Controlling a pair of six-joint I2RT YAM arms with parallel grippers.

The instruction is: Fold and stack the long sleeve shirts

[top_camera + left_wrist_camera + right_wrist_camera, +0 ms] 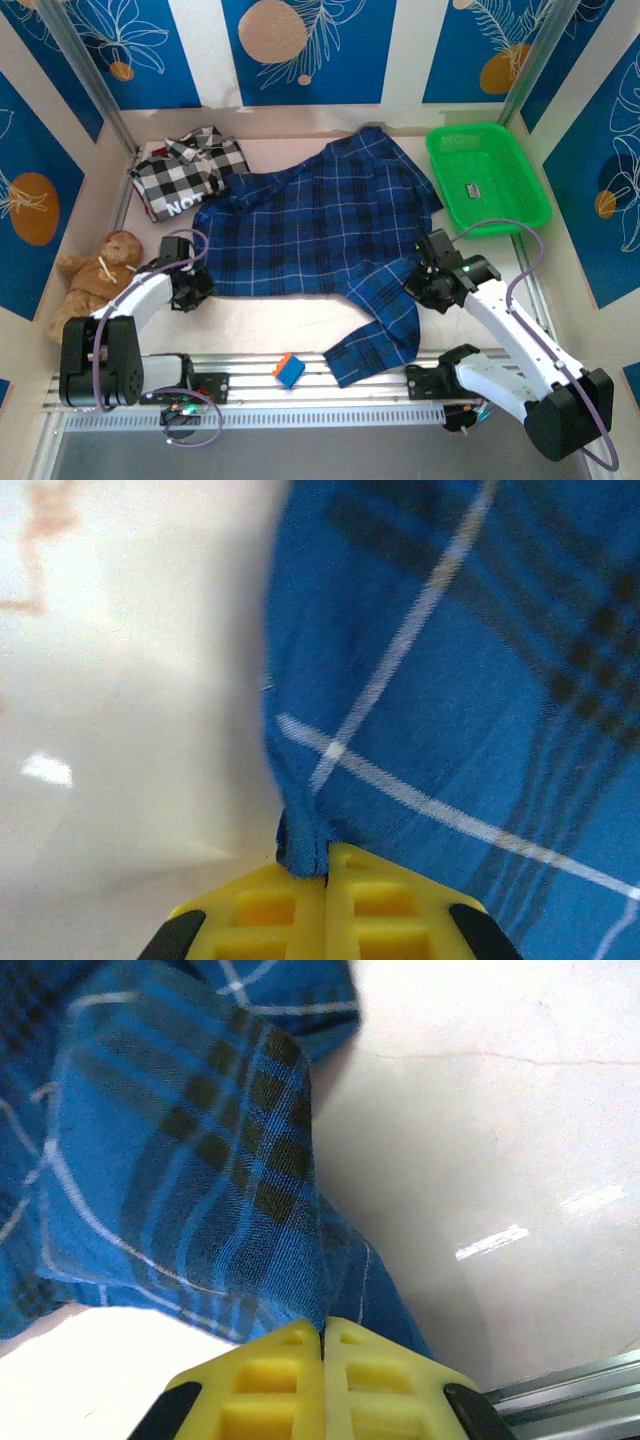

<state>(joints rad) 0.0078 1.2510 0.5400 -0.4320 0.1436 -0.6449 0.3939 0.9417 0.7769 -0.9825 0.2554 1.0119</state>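
A dark blue plaid long sleeve shirt (320, 225) lies spread across the middle of the table, one sleeve trailing toward the near rail. My left gripper (192, 288) is shut on the shirt's near left corner; in the left wrist view the blue cloth (440, 680) is pinched between the yellow fingers (250, 910). My right gripper (428, 285) is shut on the shirt's near right edge, where the plaid cloth (200, 1180) runs into the closed yellow fingers (380, 1380). A black-and-white checked shirt (185, 175) lies crumpled at the far left.
A green plastic basket (487, 175) stands at the far right. A brown teddy bear (95, 275) lies at the left edge beside my left arm. A small blue and orange block (288, 370) sits on the near rail.
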